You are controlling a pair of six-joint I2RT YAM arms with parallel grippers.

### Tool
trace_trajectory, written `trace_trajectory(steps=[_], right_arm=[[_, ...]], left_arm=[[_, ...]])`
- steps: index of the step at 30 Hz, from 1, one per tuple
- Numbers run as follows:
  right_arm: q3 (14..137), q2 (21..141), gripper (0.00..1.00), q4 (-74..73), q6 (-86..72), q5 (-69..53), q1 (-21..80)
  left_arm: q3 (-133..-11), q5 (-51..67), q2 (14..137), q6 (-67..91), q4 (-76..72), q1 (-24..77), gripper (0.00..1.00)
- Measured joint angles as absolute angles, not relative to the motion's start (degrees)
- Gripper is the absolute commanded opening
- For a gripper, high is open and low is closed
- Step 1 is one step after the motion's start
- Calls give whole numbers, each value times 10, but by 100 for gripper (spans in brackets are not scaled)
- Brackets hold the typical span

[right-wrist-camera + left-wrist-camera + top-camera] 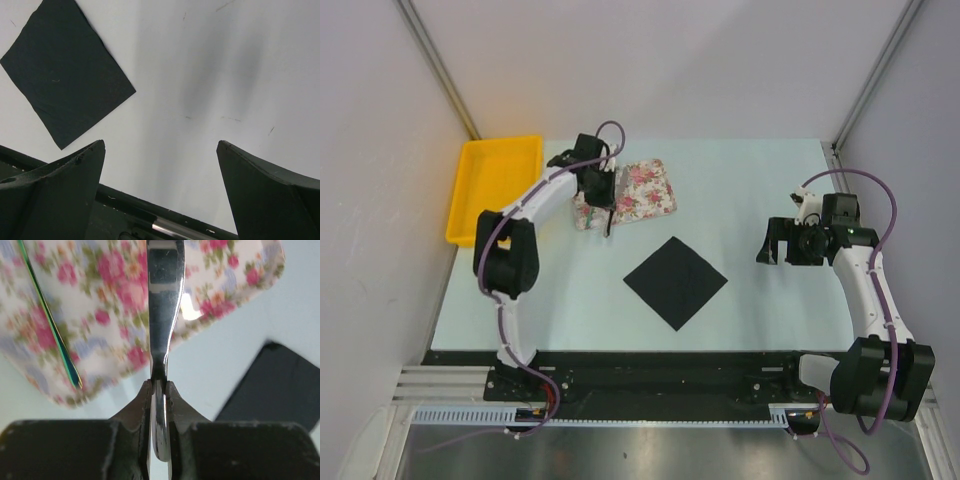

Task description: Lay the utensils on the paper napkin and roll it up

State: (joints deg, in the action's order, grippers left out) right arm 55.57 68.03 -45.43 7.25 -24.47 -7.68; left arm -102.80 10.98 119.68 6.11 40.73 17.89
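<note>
black and matte, the paper napkin (675,281) lies flat like a diamond mid-table (750,180), with no cutlery on it yet. in the top view the left gripper (603,200) hangs over the near-left end of the floral tray (645,188), well apart from the napkin; what it carries is too small to make out here. the right gripper (782,243) hovers to the right of the napkin. a yellow bin (495,185) sits at the far left.

in the left wrist view the jaws are pinched on the narrow neck of a silvery utensil (164,305), whose length runs out over the tray. whether it is clear of the tray i cannot tell. the hold is narrow, smooth metal between slim pads, so i judge it could pivot or slip out on the way across, most of all in a quick swing or a tilt. a second utensil (47,315) lies in the tray, seen edge-on.

in the right wrist view the fingers (65,185) are spread wide with nothing between them, and the napkin is at upper left. thin paper is the other risk: a utensil set down with a sideways drag could shove or crease it, and one released from high up could bounce off.
</note>
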Motion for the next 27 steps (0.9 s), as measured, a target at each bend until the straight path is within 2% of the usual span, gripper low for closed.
trace_trajectory(steps=[4,10,18,27], right_arm=[[552,680,100,-454,74,-245,-77],[551,680,100,-453,73,-244,-77],[552,682,100,-451,71,-244,-76],[552,691,100,-451,71,-234,-70]], left_arm=[[-884,75,1068,156,379,215,0],[-786,44,961,263,338,317,0],[-735,26,959,362,305,409,0],[-735,19,1037,436,249,442,0]])
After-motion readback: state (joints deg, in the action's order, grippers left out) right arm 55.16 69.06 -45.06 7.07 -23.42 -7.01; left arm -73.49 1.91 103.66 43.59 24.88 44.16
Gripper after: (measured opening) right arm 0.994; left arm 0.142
